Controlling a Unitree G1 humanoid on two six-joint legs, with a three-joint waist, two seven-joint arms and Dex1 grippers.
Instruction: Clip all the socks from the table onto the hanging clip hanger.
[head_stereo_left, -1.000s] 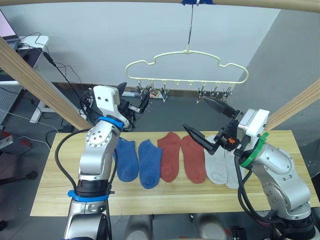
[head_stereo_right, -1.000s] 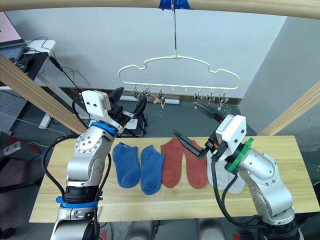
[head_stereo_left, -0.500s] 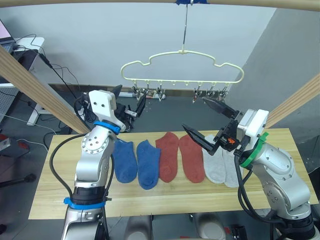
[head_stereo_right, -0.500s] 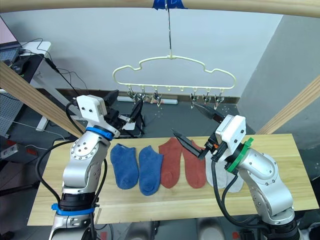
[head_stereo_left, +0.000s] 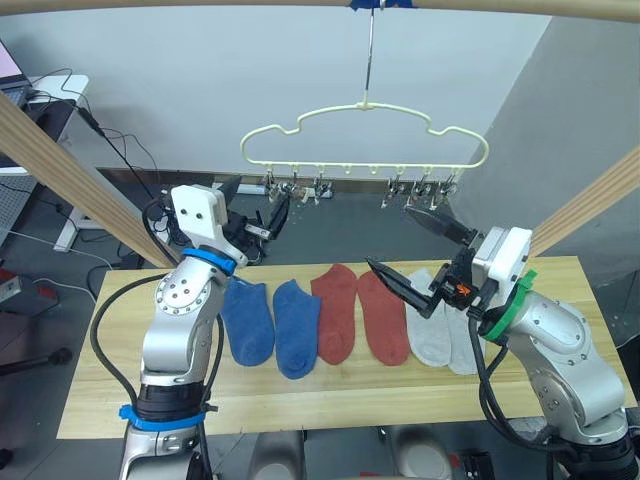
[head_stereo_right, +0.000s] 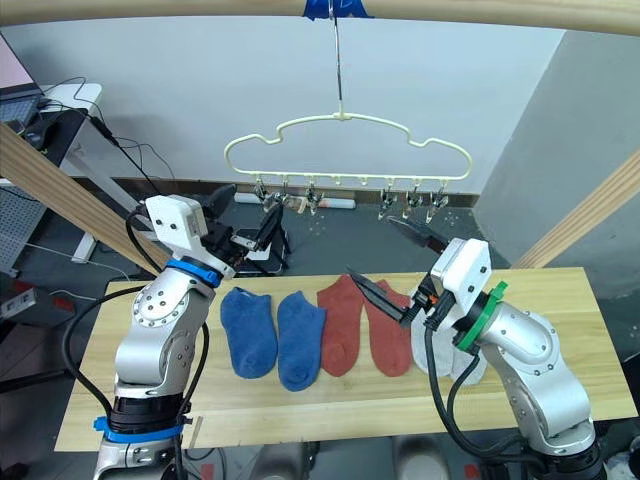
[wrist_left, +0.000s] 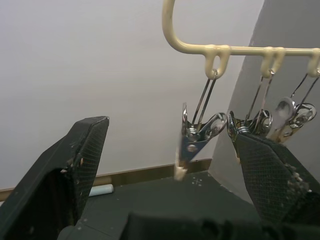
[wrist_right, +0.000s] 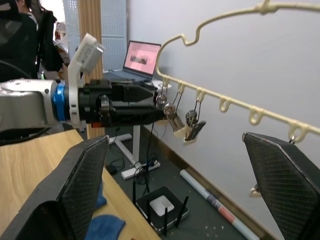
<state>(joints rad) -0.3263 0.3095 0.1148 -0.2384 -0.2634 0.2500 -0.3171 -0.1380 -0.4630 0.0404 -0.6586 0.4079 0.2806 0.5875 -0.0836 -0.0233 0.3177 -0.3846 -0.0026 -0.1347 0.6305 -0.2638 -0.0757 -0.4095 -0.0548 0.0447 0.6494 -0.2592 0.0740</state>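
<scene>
Six socks lie in a row on the table (head_stereo_left: 330, 400): two blue (head_stereo_left: 247, 318) (head_stereo_left: 297, 325), two rust red (head_stereo_left: 335, 310) (head_stereo_left: 381, 313) and two light grey (head_stereo_left: 430, 328) (head_stereo_left: 462, 345). The pale yellow-green clip hanger (head_stereo_left: 365, 135) hangs above them from the top pole, all its clips bare. My left gripper (head_stereo_left: 255, 205) is open and raised just below the hanger's left clips (head_stereo_left: 293, 187); the left wrist view shows a metal clip (wrist_left: 195, 137) ahead, between the spread fingers (wrist_left: 65, 170). My right gripper (head_stereo_left: 415, 252) is open and empty above the red and grey socks.
Round wooden poles slant down at the left (head_stereo_left: 70, 160) and right (head_stereo_left: 590, 210) of the table, and one runs across the top. A desk with cables (head_stereo_left: 60, 85) stands at the far left. A laptop (wrist_right: 142, 59) shows in the right wrist view.
The camera shifted a little. My left arm has drifted slightly to the left near the clips. My right gripper has sunk slightly. The socks lie as before.
</scene>
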